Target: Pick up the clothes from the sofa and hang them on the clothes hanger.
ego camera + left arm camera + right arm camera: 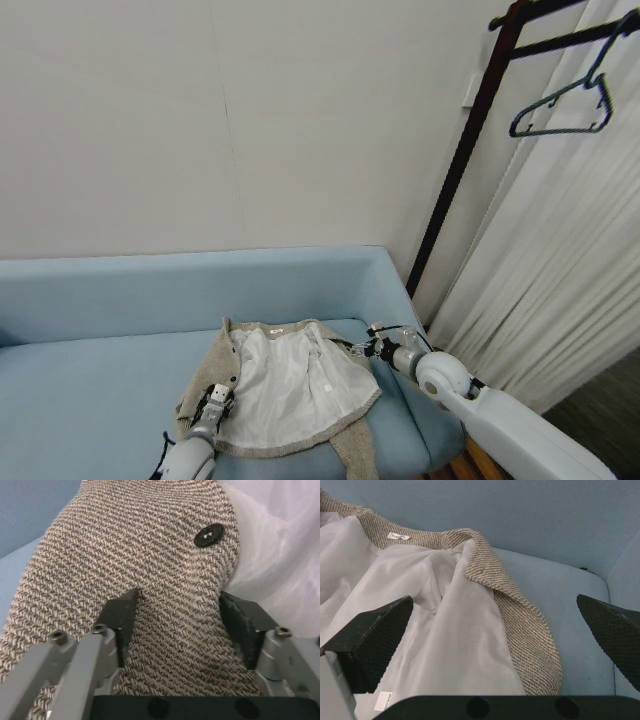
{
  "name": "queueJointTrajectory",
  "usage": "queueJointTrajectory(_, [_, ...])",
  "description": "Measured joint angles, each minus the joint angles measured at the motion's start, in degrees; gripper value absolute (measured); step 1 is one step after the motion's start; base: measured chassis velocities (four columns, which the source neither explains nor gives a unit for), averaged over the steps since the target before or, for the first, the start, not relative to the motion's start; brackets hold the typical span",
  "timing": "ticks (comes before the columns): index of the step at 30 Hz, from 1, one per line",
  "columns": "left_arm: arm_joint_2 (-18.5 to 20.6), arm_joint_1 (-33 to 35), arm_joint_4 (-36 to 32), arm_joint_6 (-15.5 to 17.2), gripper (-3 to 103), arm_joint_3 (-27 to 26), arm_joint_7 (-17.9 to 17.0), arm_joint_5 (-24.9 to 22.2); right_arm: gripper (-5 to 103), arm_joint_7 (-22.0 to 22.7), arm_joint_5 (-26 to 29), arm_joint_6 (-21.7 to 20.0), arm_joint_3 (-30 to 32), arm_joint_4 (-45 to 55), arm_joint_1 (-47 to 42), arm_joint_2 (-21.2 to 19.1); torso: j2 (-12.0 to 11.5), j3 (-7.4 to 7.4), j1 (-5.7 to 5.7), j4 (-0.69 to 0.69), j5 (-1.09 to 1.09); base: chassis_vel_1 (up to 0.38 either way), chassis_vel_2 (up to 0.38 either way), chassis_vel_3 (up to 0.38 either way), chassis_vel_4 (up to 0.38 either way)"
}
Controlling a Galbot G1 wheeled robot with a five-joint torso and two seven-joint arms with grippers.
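A beige tweed jacket [290, 385] with white lining [445, 645] lies spread open on the blue sofa [90, 400]. My left gripper [214, 399] is at the jacket's left front panel. In the left wrist view it [182, 620] is open, its pads [122, 617] straddling a bulge of tweed below a black button [209, 535]. My right gripper [372, 346] hovers at the jacket's right edge. It [495, 630] stands wide open above the lapel [520, 615], holding nothing. A dark clothes hanger [565, 105] hangs from the rack [470, 140] at the upper right.
The rack's dark pole stands just past the sofa's right arm [400, 300]. White curtains [560, 270] hang behind it. The sofa seat to the left of the jacket is bare. A plain wall [200, 120] rises behind the sofa back.
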Motion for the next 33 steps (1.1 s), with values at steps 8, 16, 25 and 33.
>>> queueJointTrajectory(8, [0.0,2.5,-1.3,-1.2,22,-4.4,-0.1,0.3,100,0.4,-0.4,0.2,1.1,0.1,-1.3,-0.6,0.0,0.00,0.00,0.00,0.00,0.000,0.000,0.000,0.000])
queueJointTrajectory(16, [-2.4,7.3,-5.0,-4.2,1,-15.0,-1.1,-2.2,100,0.3,-1.0,0.6,2.8,1.1,-3.2,-1.4,0.0,0.00,0.00,0.00,0.00,0.000,0.000,0.000,0.000])
queueJointTrajectory(25, [-6.9,11.1,-3.1,-4.3,1,-27.2,-0.9,-7.4,100,0.2,-0.3,0.7,2.9,1.5,-2.0,-2.0,0.0,0.00,0.00,0.00,0.00,0.000,0.000,0.000,0.000])
queueJointTrajectory(33, [-9.6,12.2,-3.1,-15.5,28,-30.2,5.0,-8.1,100,1.7,2.2,-0.4,3.8,3.3,0.0,-2.2,0.0,0.00,0.00,0.00,-0.01,0.000,0.000,0.000,0.000])
